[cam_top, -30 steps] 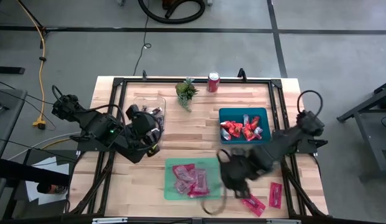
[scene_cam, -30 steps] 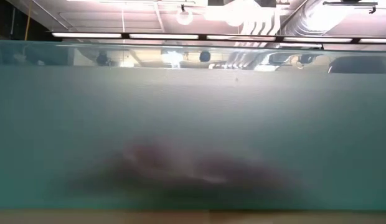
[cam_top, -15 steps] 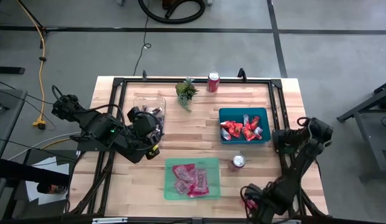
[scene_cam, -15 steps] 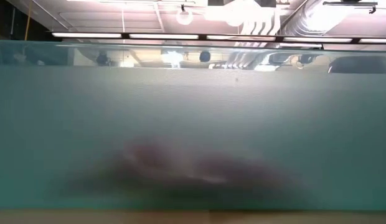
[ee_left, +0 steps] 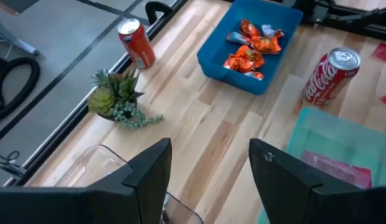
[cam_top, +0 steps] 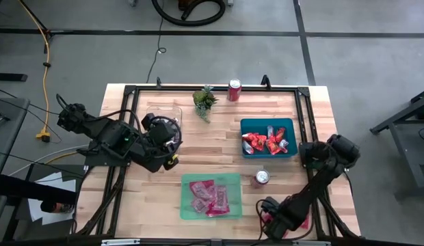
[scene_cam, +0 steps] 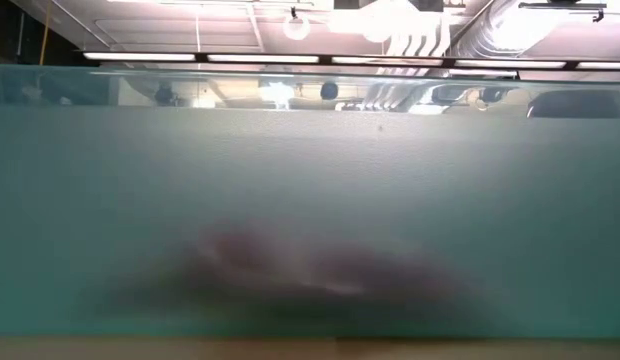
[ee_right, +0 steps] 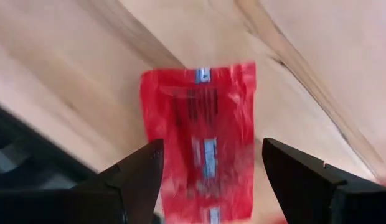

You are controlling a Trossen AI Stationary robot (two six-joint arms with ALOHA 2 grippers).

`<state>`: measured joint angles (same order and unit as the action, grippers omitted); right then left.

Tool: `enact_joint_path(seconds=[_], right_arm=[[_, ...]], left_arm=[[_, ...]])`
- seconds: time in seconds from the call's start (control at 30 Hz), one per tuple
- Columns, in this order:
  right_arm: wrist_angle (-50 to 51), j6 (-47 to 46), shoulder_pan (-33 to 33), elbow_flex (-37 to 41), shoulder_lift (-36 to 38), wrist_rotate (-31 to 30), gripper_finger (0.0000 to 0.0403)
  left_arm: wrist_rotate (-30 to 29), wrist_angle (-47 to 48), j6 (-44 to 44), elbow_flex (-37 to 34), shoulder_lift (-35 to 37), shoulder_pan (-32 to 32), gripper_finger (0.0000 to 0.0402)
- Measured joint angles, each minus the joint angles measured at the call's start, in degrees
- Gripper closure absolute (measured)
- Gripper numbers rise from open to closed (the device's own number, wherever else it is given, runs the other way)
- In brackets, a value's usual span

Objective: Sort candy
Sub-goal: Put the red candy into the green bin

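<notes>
My right gripper (cam_top: 277,220) (ee_right: 208,186) is open, low over the table's near right corner. A flat pink-red packet (ee_right: 199,137) lies flat on the wood just ahead of it, with its near end between the two fingers; I see no touch. My left gripper (cam_top: 165,133) (ee_left: 208,180) is open and empty above the clear tray (ee_left: 96,165) at the left. Pink-red packets (cam_top: 206,196) lie in the green tray (cam_top: 234,179). Red-orange packets (cam_top: 267,141) lie in the blue tray (cam_top: 246,124). The dark bars are hidden.
A red soda can (cam_top: 262,178) stands between the green and blue trays, and another (cam_top: 234,89) stands at the far edge beside a small green plant (cam_top: 204,100). A black frame runs round the table. A blurred teal tray wall (scene_cam: 310,220) fills the low view.
My right gripper has swung from the table's middle, beside the green tray, toward the near right corner and down over the pink-red packets, uncovering the soda can. My left gripper has barely moved, over the clear tray.
</notes>
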<state>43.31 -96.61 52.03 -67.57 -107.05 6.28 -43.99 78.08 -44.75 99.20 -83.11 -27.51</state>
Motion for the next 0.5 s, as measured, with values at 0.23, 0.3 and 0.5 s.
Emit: enact_joint_path(seconds=[0.23, 0.3, 0.5], right_arm=[[0.79, 4.54, 0.44, -0.30, -3.36, 1.35, 0.0179], [1.48, 7.03, 0.50, -0.28, -3.47, 2.17, 0.0229], [16.67, 17.47, 1.20, -4.60, 1.17, 3.71, 0.0380]], left_arm=[[0.18, 0.00, -0.64, 0.00, 0.00, 0.23, 0.0199], [0.33, 0.00, -1.10, 0.00, 0.00, 0.23, 0.0199], [2.41, -0.09, -1.95, 0.00, 0.00, 0.12, 0.0199]])
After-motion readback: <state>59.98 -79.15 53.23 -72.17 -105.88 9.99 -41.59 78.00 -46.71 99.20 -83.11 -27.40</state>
